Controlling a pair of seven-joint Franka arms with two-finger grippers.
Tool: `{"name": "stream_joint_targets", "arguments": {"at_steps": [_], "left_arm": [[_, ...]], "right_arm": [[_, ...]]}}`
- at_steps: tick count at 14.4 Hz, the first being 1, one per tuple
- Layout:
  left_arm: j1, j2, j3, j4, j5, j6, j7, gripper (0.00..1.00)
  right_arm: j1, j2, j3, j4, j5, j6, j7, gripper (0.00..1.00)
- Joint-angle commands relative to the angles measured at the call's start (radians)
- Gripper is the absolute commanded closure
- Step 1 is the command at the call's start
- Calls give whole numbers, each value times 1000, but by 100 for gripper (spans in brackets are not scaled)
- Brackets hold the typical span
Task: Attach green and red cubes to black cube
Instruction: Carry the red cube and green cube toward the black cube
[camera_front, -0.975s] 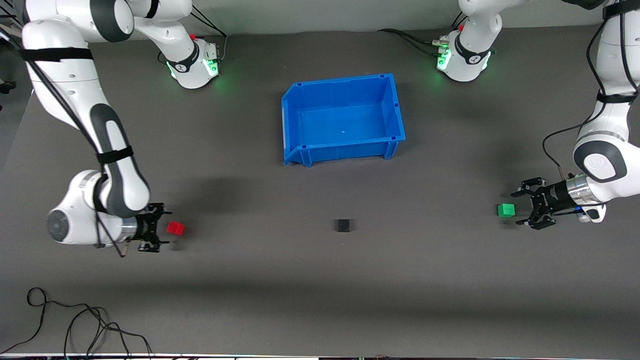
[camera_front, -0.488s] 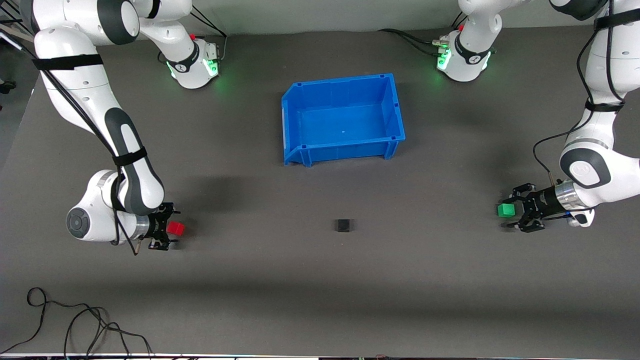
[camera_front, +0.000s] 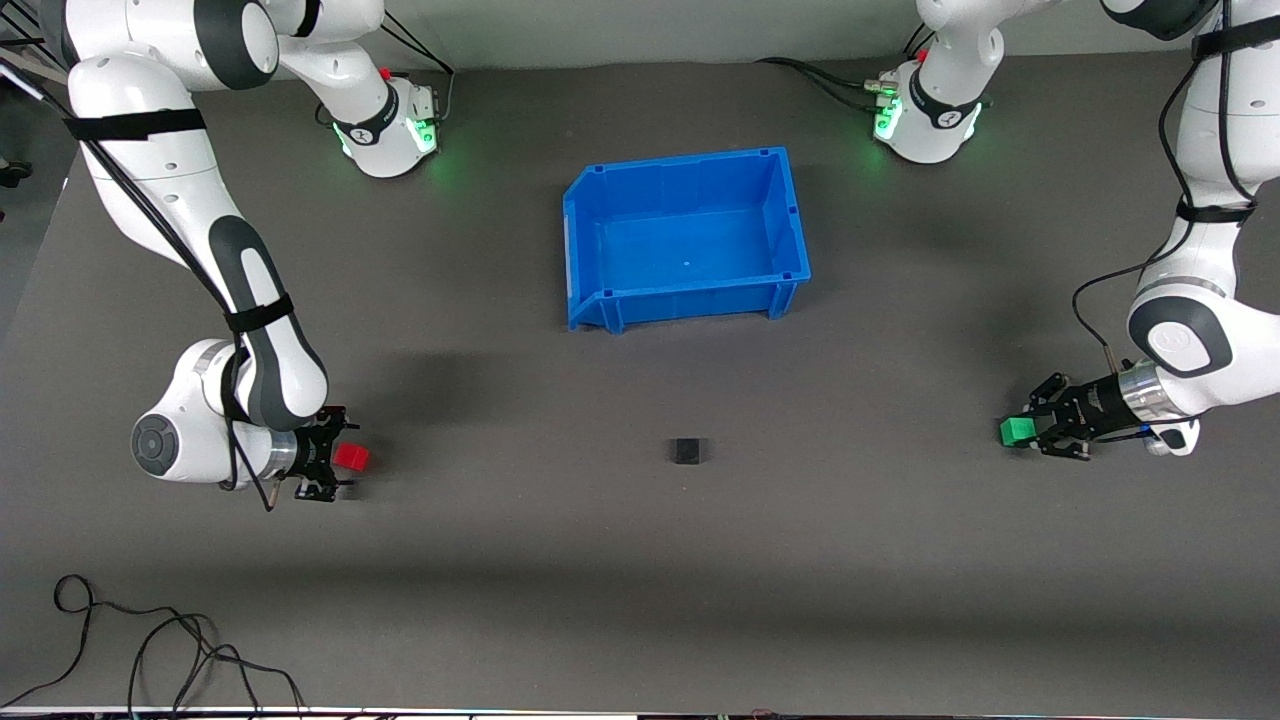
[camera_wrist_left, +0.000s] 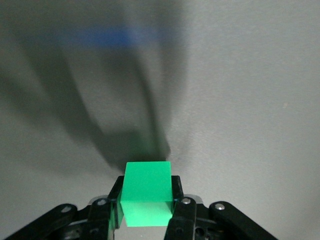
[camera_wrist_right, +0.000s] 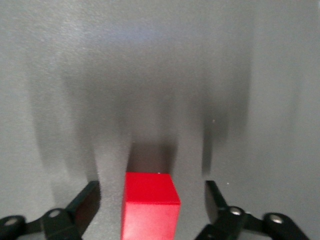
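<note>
The black cube (camera_front: 687, 451) sits on the grey table, nearer the front camera than the blue bin. The green cube (camera_front: 1017, 431) is at the left arm's end of the table. My left gripper (camera_front: 1030, 432) is shut on it; in the left wrist view the green cube (camera_wrist_left: 146, 192) fills the space between the fingers (camera_wrist_left: 178, 202). The red cube (camera_front: 351, 457) sits at the right arm's end. My right gripper (camera_front: 338, 460) is open around it; in the right wrist view the red cube (camera_wrist_right: 150, 210) stands between the fingers (camera_wrist_right: 85, 202) with gaps on both sides.
An open blue bin (camera_front: 590, 200) stands mid-table, nearer the robots' bases than the black cube. A black cable (camera_front: 150, 650) lies coiled at the table's front edge toward the right arm's end.
My left gripper has moved over the green cube and shut on it. My right gripper has come down so its open fingers now straddle the red cube.
</note>
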Motion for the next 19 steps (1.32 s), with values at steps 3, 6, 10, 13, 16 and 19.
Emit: {"name": "stream_joint_targets", "arguments": {"at_steps": [3,6,10,13,16,19], "left_arm": [[-44,-39,7,97,39,-156,-157,78],[-144,-34,2,181,63,-209,-318,78],[-337,24,4,255,57,-158,-499,78],[-461,70,2,273,60,-54,-574,78],[-559,153,4,361,50,-43,-616,78],[-612,225,4,433,57,-29,-715,78]], "right_arm": [[0,-3,-18,-25,-7,17,-51,25],[10,-3,-18,-22,-7,19,-42,51],[12,-3,-16,-19,-7,19,-44,80],[19,-11,-9,-15,-7,16,-39,88],[84,-47,-13,-6,-5,8,-30,100],[141,-54,-15,43,-7,9,60,100]]}}
